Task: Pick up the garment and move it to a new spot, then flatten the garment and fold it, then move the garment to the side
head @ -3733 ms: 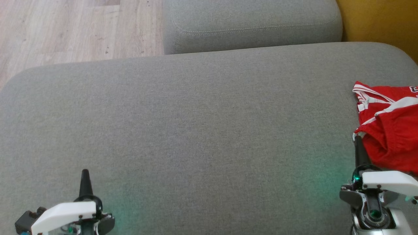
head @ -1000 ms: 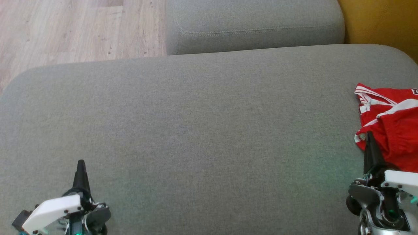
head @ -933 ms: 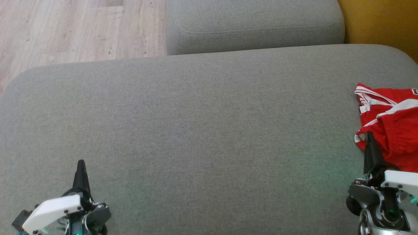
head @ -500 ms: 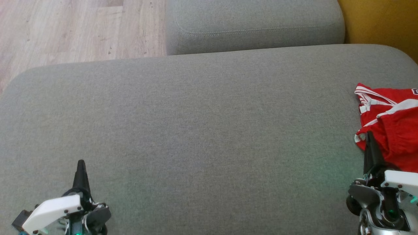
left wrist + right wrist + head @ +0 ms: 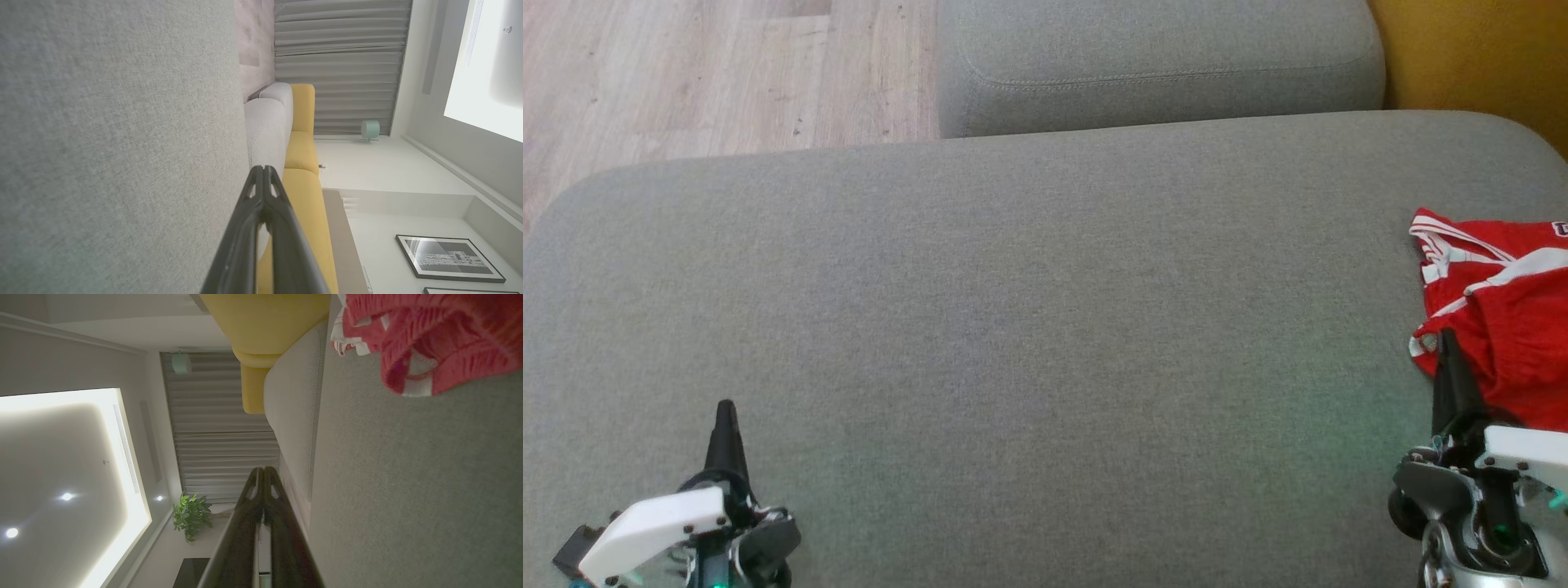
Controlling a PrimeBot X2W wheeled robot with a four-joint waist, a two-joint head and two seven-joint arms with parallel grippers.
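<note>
- Grey fabric of a sofa seat cushion (image 5: pixel 1013 327) spreads across your head view. A second grey cushion (image 5: pixel 1160 65) sits behind it, with wood floor (image 5: pixel 686 73) at the far left and yellow upholstery (image 5: pixel 1470 49) at the far right.
- Your task's thing, the red garment (image 5: pixel 1503 327) with white stripes, lies on that seat at its right edge. It is bunched into rumpled folds and cut off by the frame, so you cannot judge its whole shape.
- Your right claw (image 5: pixel 1446 343) is closed, its fingers pressed together with nothing between them. In the head view its tip meets the garment's near hem. The right wrist view puts the cloth (image 5: pixel 429 343) off to one side of the fingers, so read it as beside the cloth, not gripping.
- Your left claw (image 5: pixel 725 412) is likewise closed on nothing, low over the cushion and well apart from the garment.
- Both arms sit low at the two sides, which looks like a rest pose.
- This layout fits a heap waiting to be lifted, or a garment already set aside. The hidden part would decide which.
- As for holders, the seat alone carries the garment, which lies loose on it, not in a basket or box.
</note>
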